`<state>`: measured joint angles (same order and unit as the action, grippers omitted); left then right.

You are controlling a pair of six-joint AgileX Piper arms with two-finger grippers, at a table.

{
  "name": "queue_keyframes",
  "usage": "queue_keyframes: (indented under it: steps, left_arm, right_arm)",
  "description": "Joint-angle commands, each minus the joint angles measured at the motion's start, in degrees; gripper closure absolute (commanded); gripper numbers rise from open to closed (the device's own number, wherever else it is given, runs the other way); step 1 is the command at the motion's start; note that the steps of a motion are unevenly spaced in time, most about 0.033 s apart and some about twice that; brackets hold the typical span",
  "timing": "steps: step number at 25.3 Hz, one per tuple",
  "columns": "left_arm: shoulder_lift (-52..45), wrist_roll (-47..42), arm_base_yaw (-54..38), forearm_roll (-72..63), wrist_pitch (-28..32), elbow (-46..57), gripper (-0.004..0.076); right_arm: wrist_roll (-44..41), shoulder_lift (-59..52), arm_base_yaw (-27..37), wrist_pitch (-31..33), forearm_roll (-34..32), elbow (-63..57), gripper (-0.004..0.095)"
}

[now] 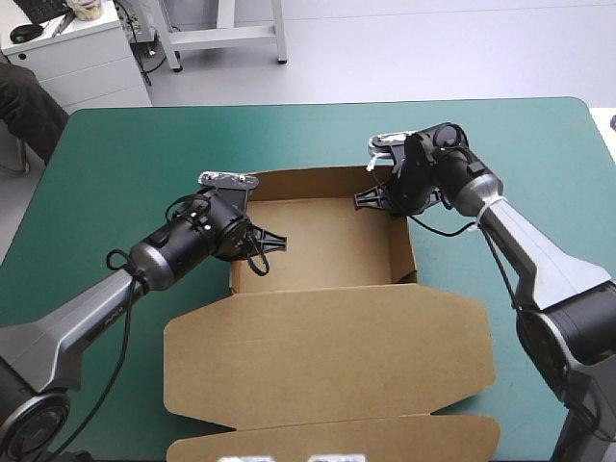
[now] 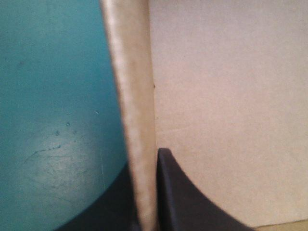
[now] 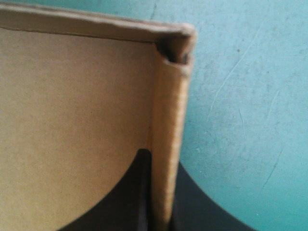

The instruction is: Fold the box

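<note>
Two black-fingered claws grip brown cardboard box (image 1: 327, 245), which sits mid teal-green tabletop (image 1: 125, 154). Left claw (image 1: 258, 239) clamped on left wall; right claw (image 1: 383, 197) clamped on right wall, near far corner. Done, by look: tray walls raised, far right corner tucked. Remaining: broad lid panel (image 1: 327, 356) lies flat toward near edge, flaps unfolded.

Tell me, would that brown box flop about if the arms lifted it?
Probably fairly stiff: the box holds its walls straight and raised. Likely light for its size, being thin board with nothing inside. The wide flat lid would probably swing or sag at its crease on lifting.
</note>
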<state>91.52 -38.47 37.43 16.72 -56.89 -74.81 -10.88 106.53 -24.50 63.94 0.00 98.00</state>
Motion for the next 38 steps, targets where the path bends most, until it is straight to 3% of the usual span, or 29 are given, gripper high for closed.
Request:
queue_keyframes:
  steps: [1,7,10,11,12,14,15,16,18,26,38]
  left_arm:
    - [-0.41,5.22,0.82,-1.78,5.15,-2.1,0.0733]
    - [2.06,6.67,0.82,-4.54,4.77,-2.1,0.0722]
    - [2.05,7.1,0.37,-4.85,3.52,-2.1,0.0623]
    - [2.05,7.24,-0.64,-6.71,1.9,-2.1,0.0531]
    - [2.05,7.33,-1.34,-7.33,1.13,-2.1,0.049]
    - [2.05,7.95,-2.87,-9.03,-1.16,-2.1,0.0343]
    - [1.94,8.15,-3.53,-8.78,-1.42,-2.1,0.027]
    - [1.75,8.15,-3.75,-8.53,-1.42,-2.1,0.0245]
    - [1.43,8.15,-3.75,-7.95,-0.85,-2.1,0.0245]
    - [-2.87,9.43,-3.75,-7.22,1.4,-3.21,0.0245]
    - [-12.72,15.47,-3.75,-6.3,0.03,-6.9,0.0263]
  right_arm:
    - [2.97,-1.05,-0.5,-0.34,1.96,1.82,0.0923]
    - [3.2,0.0,-0.38,0.45,2.26,1.82,0.0922]
    - [3.34,0.0,-0.38,2.5,1.66,1.82,0.0864]
    - [3.34,0.0,-0.38,3.2,1.66,1.82,0.0775]
    - [3.34,0.0,-0.38,3.52,1.66,1.82,0.0704]
    - [3.34,0.0,-0.38,4.26,1.66,1.82,0.0439]
    - [3.34,0.0,-0.38,4.46,1.66,1.82,0.0237]
    - [3.34,0.0,-0.38,4.61,1.66,1.82,0.0099]
    - [3.34,0.0,-0.38,4.73,1.66,1.82,0.0033]
    - [5.31,-2.53,-0.38,3.56,1.66,2.1,0.0027]
    - [9.48,-12.45,-0.38,2.83,1.59,2.24,0.0031]
